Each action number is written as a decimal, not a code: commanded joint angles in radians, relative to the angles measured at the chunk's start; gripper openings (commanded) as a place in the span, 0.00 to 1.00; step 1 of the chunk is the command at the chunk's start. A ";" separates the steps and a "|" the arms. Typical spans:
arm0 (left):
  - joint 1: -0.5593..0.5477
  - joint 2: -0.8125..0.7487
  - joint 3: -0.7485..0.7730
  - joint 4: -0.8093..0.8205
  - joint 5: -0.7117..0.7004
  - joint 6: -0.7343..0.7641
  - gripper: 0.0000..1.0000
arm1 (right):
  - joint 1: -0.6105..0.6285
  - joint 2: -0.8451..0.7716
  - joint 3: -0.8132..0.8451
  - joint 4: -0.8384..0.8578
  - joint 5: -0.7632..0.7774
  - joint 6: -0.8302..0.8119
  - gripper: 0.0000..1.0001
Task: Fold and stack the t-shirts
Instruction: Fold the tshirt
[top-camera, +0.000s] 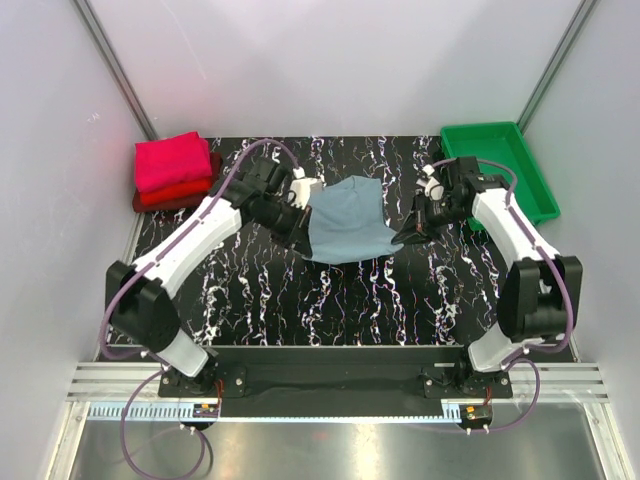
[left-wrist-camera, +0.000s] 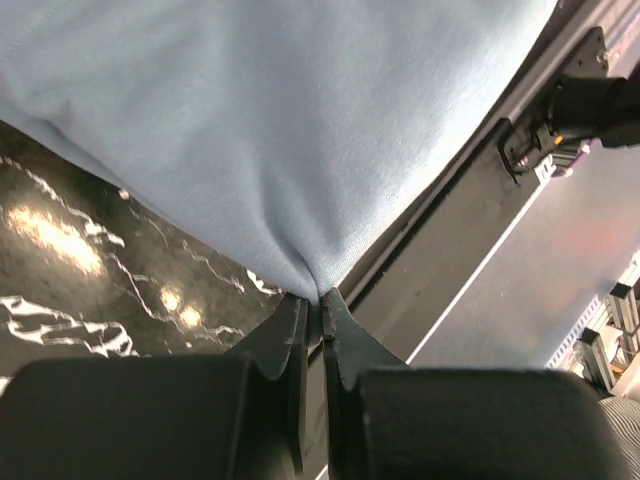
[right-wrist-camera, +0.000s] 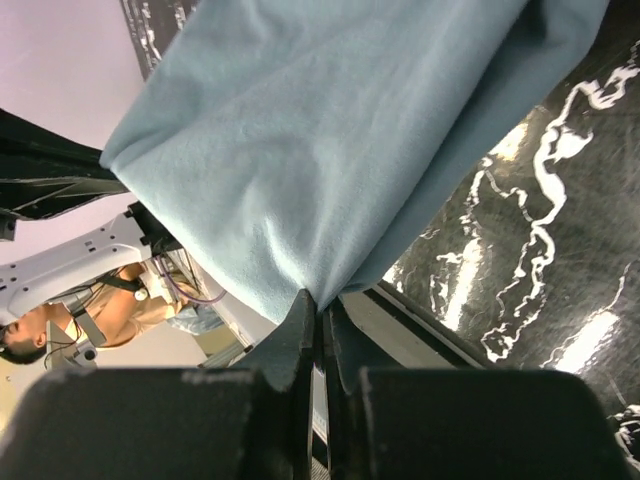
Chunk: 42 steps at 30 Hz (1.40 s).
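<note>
1. Black marbled tabletop (top-camera: 260, 300) forms the floor of a white-walled booth, and both arm bases are bolted at its near edge.
2. From these bases the left arm (top-camera: 190, 250) and the right arm (top-camera: 510, 225) reach forward and inward, toward the middle of the tabletop.
3. Between them hangs the grey-blue t-shirt (top-camera: 345, 220), lifted by two opposite edges. I judge this is to stretch the cloth smooth before a fold.
4. The left jaws are pressed together on a small gather of the shirt's edge, and the cloth fans out from that pinch.
5. The right jaws pinch the other edge in the same way.
6. I cannot tell whether the sagging lower border touches the tabletop.
7. Farther back, in the far left corner, a folded pink t-shirt (top-camera: 172, 160) lies on a folded red t-shirt (top-camera: 175, 194). This is probably the stack that the held shirt must join.
8. In the far right corner stands a green tray (top-camera: 538, 190), well apart from the shirts.
</note>
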<state>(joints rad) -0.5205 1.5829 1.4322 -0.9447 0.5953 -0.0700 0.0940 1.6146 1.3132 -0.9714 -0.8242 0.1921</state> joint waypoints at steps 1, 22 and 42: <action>0.004 -0.110 -0.029 0.001 0.020 0.007 0.00 | 0.007 -0.097 -0.008 -0.009 -0.018 0.030 0.01; 0.175 0.342 0.401 0.026 -0.054 0.033 0.00 | 0.015 0.500 0.657 0.178 0.076 0.038 0.00; 0.240 0.539 0.599 0.030 -0.302 0.033 0.61 | 0.047 0.658 0.953 0.267 0.115 0.003 0.74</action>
<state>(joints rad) -0.2813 2.2967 2.0521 -0.9226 0.3542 -0.0582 0.1291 2.4924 2.2982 -0.7269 -0.7219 0.2436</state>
